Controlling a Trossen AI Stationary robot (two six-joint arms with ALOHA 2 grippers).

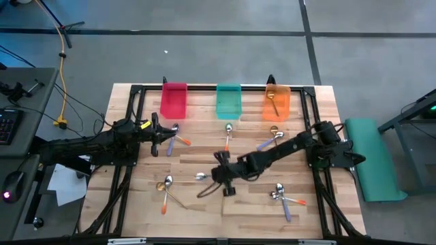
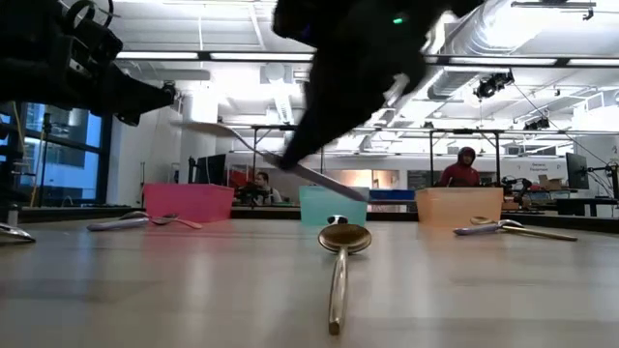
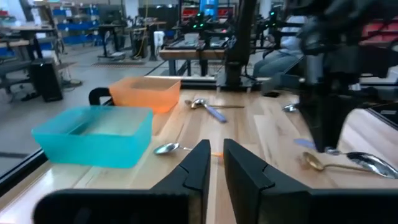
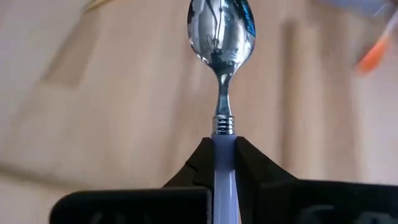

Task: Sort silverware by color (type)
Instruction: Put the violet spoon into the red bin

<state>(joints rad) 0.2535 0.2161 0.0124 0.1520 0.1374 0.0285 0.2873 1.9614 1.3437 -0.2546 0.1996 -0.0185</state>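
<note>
Two fingers around purple-handled spoon.

Pale planked wood table, satin. Translucent plastic bins, smooth. Mirror-polished metal spoon bowl, matt lilac plastic handle between matt black fingers.

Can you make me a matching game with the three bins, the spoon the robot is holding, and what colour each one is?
Things:
1. left bin
2. middle bin
3. right bin
4. handle of the spoon in the right gripper

Colours:
A. teal
B. purple
C. red
D. orange

Pairs: 1-C, 2-A, 3-D, 4-B
</note>
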